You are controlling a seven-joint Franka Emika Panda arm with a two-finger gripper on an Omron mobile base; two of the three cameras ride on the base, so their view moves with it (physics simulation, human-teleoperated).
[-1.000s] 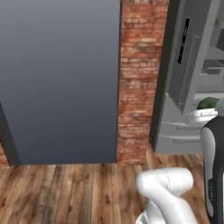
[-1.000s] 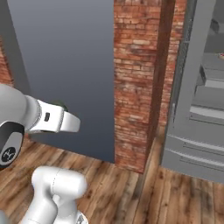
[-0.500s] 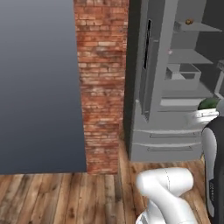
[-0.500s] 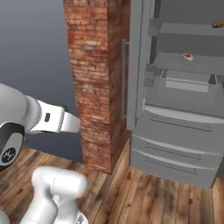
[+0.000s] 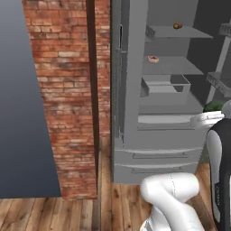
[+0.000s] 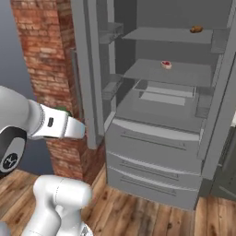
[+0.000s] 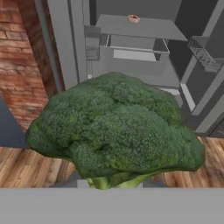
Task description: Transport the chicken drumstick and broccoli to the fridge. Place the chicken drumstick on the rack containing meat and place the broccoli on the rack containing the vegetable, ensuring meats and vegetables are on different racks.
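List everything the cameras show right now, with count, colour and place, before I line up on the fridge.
fridge: one, grey, open, straight ahead, drawers below its shelves.
orange-brown item: one, on the top shelf, toward the right.
red and pale item: one, small, on the shelf below that.
clear bin: one, grey, under the second shelf.
brick pillar: one, red-brown, left of the fridge.
dark grey wall panel: one, left of the pillar.
wood floor: brown planks, in front of the fridge.
broccoli: one, dark green with pale stalk, held up close in the hand view.
gripper: one, shut on the broccoli.
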